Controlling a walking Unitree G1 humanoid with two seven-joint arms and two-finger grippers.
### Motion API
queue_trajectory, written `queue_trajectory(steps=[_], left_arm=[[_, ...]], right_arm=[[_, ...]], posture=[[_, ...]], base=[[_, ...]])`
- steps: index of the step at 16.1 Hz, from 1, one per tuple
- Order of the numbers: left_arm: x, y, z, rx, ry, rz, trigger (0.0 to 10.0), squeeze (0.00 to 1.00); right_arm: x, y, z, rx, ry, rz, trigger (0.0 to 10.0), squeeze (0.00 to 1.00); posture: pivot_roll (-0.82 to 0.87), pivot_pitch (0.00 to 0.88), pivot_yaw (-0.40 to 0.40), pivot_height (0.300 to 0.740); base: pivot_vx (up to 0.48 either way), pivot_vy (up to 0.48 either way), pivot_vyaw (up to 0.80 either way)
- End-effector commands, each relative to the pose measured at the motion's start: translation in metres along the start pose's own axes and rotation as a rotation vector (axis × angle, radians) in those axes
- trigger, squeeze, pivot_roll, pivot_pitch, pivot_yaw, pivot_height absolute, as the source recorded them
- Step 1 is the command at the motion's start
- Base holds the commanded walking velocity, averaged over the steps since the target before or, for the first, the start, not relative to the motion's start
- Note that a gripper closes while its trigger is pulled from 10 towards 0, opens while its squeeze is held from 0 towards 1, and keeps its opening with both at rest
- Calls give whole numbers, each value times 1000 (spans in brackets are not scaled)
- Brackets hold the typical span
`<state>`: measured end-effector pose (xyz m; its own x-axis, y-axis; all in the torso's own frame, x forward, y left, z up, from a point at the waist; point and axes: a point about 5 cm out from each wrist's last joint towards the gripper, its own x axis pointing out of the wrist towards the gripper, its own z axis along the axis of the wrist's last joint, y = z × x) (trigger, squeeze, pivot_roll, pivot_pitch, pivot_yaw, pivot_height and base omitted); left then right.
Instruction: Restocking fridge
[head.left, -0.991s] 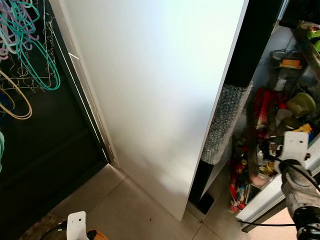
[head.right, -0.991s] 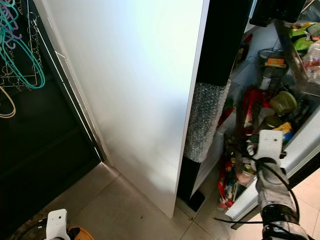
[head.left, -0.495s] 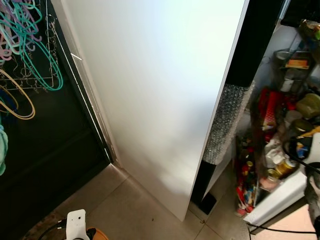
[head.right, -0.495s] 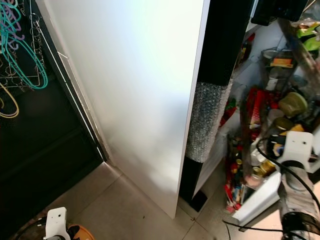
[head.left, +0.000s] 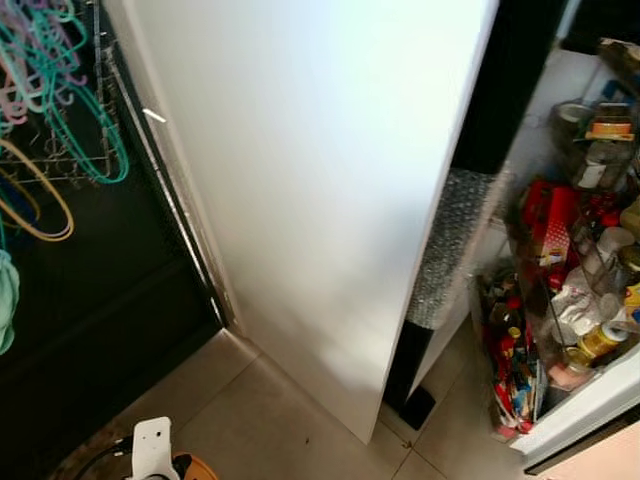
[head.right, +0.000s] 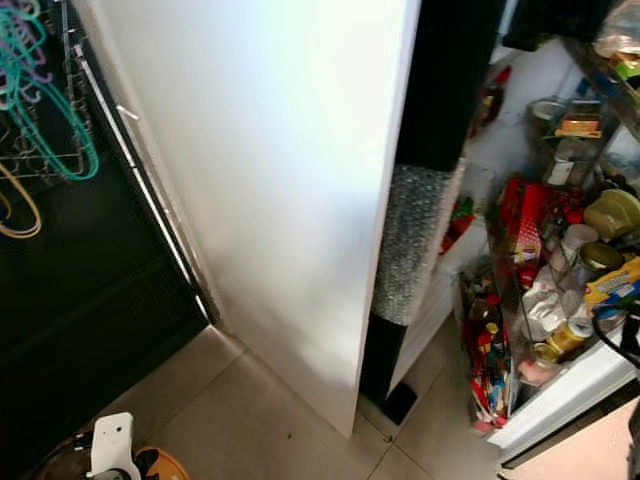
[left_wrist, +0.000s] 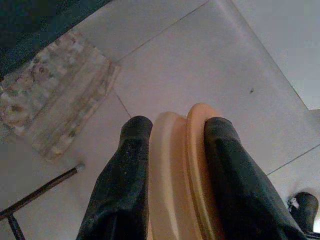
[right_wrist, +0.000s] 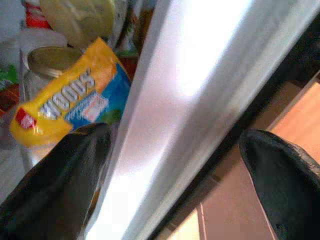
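The fridge's white side panel (head.left: 310, 180) rises in front of me. Its door (head.right: 560, 395) stands swung out on the right, with door shelves (head.left: 560, 260) packed with jars, tins and packets. My right gripper (right_wrist: 175, 150) is open, its two fingers wide apart on either side of the door's silvery edge (right_wrist: 190, 85). Beside it sit a yellow and blue packet (right_wrist: 65, 100) and a lidded jar (right_wrist: 47, 57). Low at my left, the left gripper (left_wrist: 177, 125) is shut on an orange round object (left_wrist: 197, 165), which peeks out by my wrist (head.left: 195, 468).
Coloured clothes hangers (head.left: 50, 110) hang on a wire rack at the left, before a dark panel. A strip of bubble wrap (head.left: 450, 250) covers the fridge's black front edge. Grey floor tiles (head.left: 270, 410) lie below, with a patterned mat (left_wrist: 55, 95) near my left hand.
The fridge door has swung further out to the right, and my right arm has slid with it past the right edge of the eye views. The left arm has stayed low.
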<state>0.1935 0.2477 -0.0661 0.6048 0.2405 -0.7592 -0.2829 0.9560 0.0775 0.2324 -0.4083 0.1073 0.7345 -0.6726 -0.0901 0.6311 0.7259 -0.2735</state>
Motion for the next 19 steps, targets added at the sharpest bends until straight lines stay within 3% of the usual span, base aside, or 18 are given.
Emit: queue_trajectory(steps=[1, 4, 5, 7, 10, 14, 19], left_arm=[[0, 0, -1, 5, 16, 2, 10000, 0], [0, -3, -2, -2, 16, -1, 10000, 0], [0, -5, -4, -11, 19, -1, 10000, 0], [0, -7, -6, -20, 26, -1, 10000, 0], [-1, -12, -13, -16, 55, -23, 10000, 0], [-3, -13, -20, 5, 66, -33, 10000, 0], [-3, -12, -19, 61, 67, -40, 10000, 0]], right_arm=[[-8, 14, -24, 25, 81, 40, 10000, 0], [-23, 39, -61, 20, 231, 123, 10000, 0], [-40, 56, -88, 14, 358, 200, 10000, 0], [-60, 76, -113, -3, 473, 283, 10000, 0], [-103, 117, -144, -39, 612, 538, 10000, 0], [-142, 129, -170, -145, 721, 685, 10000, 0], [-153, 125, -181, -112, 783, 620, 10000, 0]], posture=[[-98, 0, 33, 740], [-88, 0, 21, 740], [-82, 0, 7, 740], [-84, 0, 1, 740], [-78, 0, -18, 740], [-58, 0, -7, 740], [-81, 0, 48, 740]], base=[[0, 0, 0], [0, 0, 0], [0, 0, 0], [0, 0, 0], [0, 0, 0], [0, 0, 0], [0, 0, 0]])
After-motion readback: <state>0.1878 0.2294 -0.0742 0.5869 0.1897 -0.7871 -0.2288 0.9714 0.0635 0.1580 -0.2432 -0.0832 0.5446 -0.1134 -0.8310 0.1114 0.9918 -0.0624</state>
